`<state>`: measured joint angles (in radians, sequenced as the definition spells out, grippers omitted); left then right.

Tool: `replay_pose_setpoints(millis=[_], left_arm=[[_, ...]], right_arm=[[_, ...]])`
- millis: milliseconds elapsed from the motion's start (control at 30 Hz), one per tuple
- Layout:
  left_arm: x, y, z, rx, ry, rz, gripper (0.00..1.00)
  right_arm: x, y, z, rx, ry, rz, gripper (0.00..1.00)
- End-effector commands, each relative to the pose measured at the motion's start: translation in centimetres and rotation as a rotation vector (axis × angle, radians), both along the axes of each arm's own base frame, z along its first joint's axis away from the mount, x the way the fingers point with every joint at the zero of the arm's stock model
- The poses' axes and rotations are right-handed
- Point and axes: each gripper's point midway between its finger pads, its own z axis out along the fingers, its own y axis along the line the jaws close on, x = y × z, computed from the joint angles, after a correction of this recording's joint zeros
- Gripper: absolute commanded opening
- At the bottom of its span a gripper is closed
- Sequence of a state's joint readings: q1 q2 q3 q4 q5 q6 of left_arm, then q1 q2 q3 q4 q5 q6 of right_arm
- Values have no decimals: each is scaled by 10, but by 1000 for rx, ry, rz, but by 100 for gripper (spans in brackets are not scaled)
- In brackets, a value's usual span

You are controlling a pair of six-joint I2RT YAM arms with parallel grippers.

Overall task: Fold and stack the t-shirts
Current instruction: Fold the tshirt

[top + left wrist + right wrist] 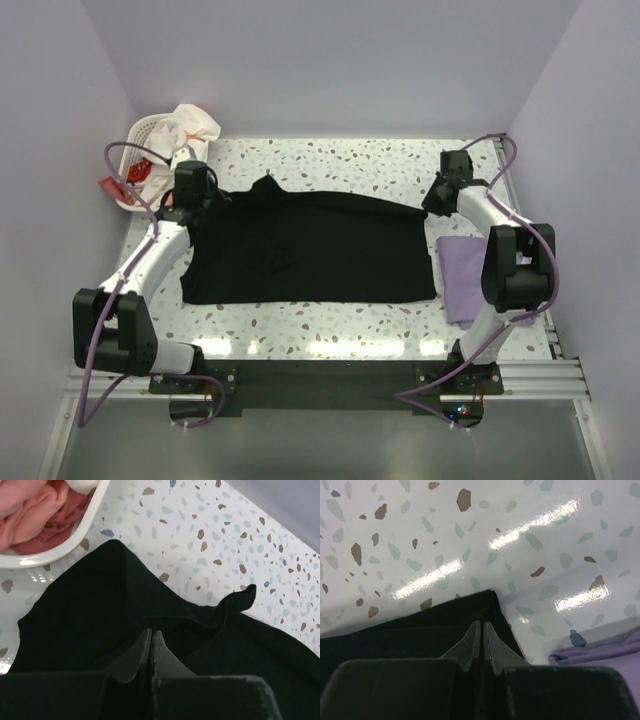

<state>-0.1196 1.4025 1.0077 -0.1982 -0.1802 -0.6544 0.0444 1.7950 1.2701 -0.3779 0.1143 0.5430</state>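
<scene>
The black t-shirt (310,250) lies across the middle of the terrazzo table (340,160) with its upper edge held up by both grippers. Its body fills the centre of the top view, and a sleeve makes a small peak at the upper edge, left of centre. The upper edge runs fairly straight from the left of the frame to the right. The lavender t-shirt (462,275) is folded into a small rectangle and lies on the table at the right of the frame, just beside the black shirt's right edge. The left gripper (151,635) sits at the shirt's upper left part. Its jaws are pressed together over the black cloth, which rises in a soft fold just ahead of the tips. The right gripper (481,627) sits at the shirt's upper right corner. Its jaws are likewise pinched together on the black fabric, close to the corner's edge, and the folded lavender cloth shows at the lower right of that wrist view. A white plastic laundry basket (143,128) stands in the upper left of the top view. It holds a white garment (190,125) and pink-red clothes (35,515), and its rim is near the black shirt's left side.
</scene>
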Motion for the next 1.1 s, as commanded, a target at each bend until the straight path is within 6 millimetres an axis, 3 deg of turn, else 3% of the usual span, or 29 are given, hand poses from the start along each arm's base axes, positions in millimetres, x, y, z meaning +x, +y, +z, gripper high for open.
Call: replay_pose_setpoints(millis=[0, 167, 533, 1067], left_arm=[[-20, 7, 6, -10, -1, 28, 0], [-45, 16, 9, 19, 9, 33, 0], [-86, 40, -14, 80, 68, 96, 0], [-100, 54, -6, 56, 35, 130, 0]], right_arm=[[0, -12, 21, -31, -71, -45, 0], [-11, -11, 15, -26, -52, -43, 0], [-35, -9, 2, -8, -41, -46, 0], [-55, -7, -5, 12, -45, -46, 0]])
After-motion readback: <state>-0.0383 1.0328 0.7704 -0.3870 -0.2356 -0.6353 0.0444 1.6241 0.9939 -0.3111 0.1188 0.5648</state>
